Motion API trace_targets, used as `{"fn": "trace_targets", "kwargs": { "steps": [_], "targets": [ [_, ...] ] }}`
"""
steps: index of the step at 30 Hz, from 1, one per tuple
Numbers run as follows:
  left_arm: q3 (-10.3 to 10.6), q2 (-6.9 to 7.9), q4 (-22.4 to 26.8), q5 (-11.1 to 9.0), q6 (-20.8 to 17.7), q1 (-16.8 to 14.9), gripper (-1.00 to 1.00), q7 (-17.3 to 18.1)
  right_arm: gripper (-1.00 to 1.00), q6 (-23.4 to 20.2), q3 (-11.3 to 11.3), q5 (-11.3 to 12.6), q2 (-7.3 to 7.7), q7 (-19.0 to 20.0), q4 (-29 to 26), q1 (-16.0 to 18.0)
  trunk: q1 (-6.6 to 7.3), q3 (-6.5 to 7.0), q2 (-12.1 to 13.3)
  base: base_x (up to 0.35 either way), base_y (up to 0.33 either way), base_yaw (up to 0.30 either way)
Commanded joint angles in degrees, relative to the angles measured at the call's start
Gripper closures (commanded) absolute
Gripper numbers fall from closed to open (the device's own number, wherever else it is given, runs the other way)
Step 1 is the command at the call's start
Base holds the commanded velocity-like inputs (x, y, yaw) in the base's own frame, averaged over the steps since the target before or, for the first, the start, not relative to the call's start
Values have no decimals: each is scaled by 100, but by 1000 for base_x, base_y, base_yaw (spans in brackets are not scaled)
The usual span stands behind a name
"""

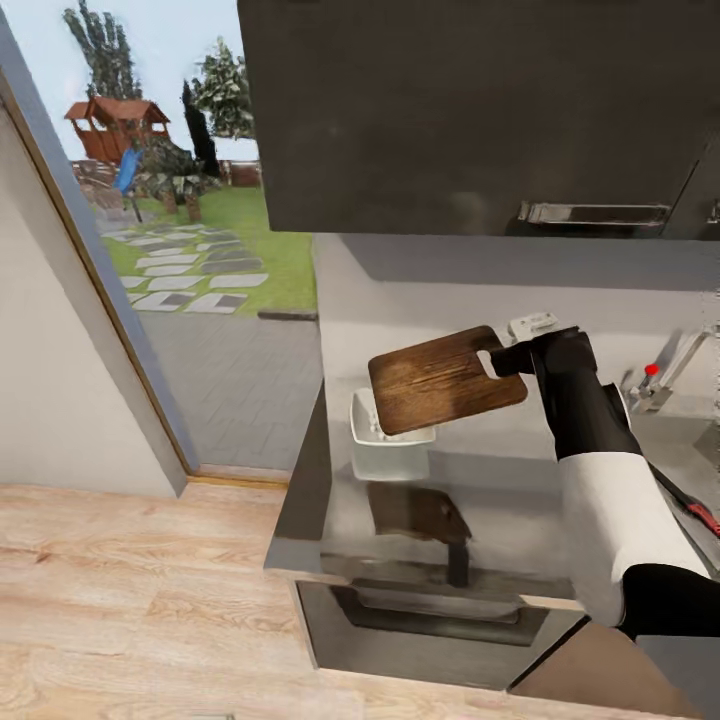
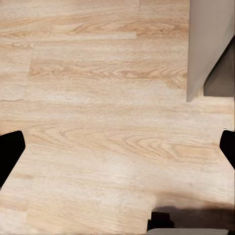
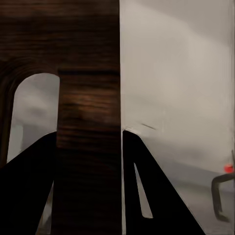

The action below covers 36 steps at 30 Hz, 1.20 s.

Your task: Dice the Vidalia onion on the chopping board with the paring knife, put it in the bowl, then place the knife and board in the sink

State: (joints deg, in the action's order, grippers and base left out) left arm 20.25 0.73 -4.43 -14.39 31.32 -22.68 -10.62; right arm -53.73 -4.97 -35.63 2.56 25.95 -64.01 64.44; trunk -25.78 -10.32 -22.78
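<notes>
Your right gripper's fingers are pinching the chopping board by its slotted end, one dark finger on each face of the wood in the right wrist view. Your right gripper is holding the board tilted in the air above the countertop, its far corner hanging over the bowl, so part of the bowl is being hidden from you. The board's reflection is showing on the glossy slab below. To the right, the tap with its red knob is standing at the sink, and a red-handled item at the picture's right edge is lying beside your forearm. A dark wall cabinet is hanging overhead. Your left gripper is hanging wide open over the wooden floor.
</notes>
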Motion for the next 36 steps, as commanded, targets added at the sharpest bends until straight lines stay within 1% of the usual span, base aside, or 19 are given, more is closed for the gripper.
{"fn": "trace_targets", "kwargs": {
  "steps": [1,6,12,22,26,28,33,36],
  "targets": [
    [49,-3,-20,-29,30,-9,-100,-10,100,-15,-4,-43,-1,57,-6,7,0,-12,-14,-293,0,0],
    [49,-8,-18,-29,26,-9,-100,-10,100,-15,-8,-42,-1,59,-13,7,0,-12,-14,-265,0,0],
    [49,-12,-20,-29,26,-9,-100,-10,100,-15,-5,-49,7,51,-15,7,0,-12,-14,-55,-73,0],
    [49,-12,-23,-29,23,-9,-100,-10,100,-21,-5,-66,8,50,-15,7,0,-11,-14,-2,-253,-1],
    [49,-12,-23,-29,23,-9,-100,-10,100,-23,-8,-67,8,50,-13,7,0,5,-14,0,-310,-115],
    [49,-12,-23,-29,23,-9,-100,-10,100,-21,-74,-67,12,50,-9,7,0,17,-14,0,-315,-178],
    [49,-12,-23,-29,23,-9,-100,-10,100,-12,-491,-58,49,49,26,7,0,50,-14,0,-317,-194],
    [49,-12,-23,-29,23,-9,-100,-10,100,-8,-640,-52,107,50,40,7,0,70,-14,0,-317,-197]
  ]
}}
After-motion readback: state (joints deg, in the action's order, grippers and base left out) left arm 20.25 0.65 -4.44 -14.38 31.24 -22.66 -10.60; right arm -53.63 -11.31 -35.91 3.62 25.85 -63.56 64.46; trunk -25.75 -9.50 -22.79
